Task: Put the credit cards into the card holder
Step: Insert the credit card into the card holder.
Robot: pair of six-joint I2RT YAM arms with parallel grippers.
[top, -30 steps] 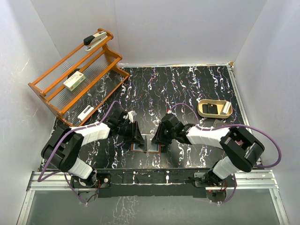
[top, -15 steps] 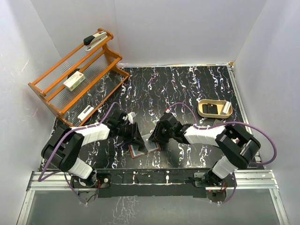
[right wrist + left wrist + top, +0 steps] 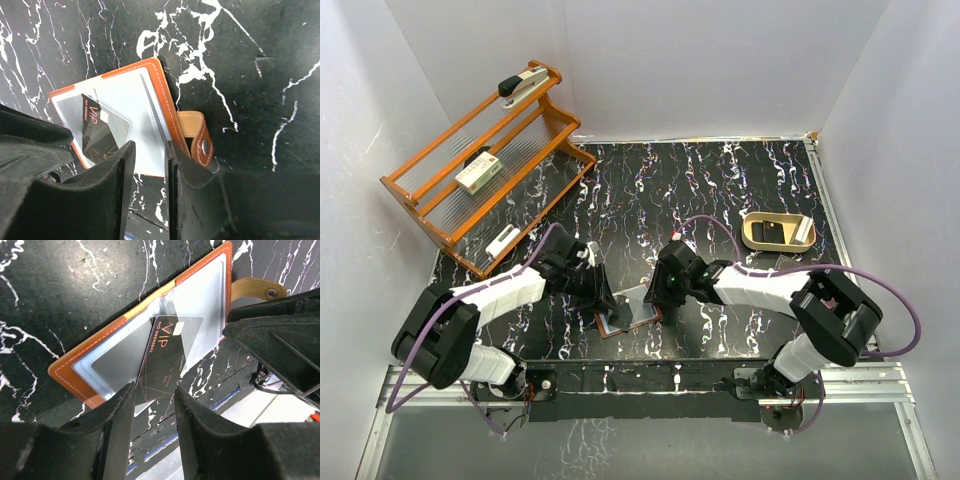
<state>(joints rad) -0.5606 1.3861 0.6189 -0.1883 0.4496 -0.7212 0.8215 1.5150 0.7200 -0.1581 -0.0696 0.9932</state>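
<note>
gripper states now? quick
Left gripper: part open over the dark card; grip cannot be told.
Right gripper: part open at the card holder edge; grip cannot be told.

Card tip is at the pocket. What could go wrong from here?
1. The dark card meets the card holder at a slant; its corner may catch the clear pocket and bend.
2. A push from the left end effector could slide the holder unless the right end effector at its edge pins it.

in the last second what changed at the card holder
The card holder turned counterclockwise, from square with the table's near edge to skewed. The left elbow shifted near-left. The left tool, by the dark credit card, and the right tool stayed at it; rack and tray unmoved.
</note>
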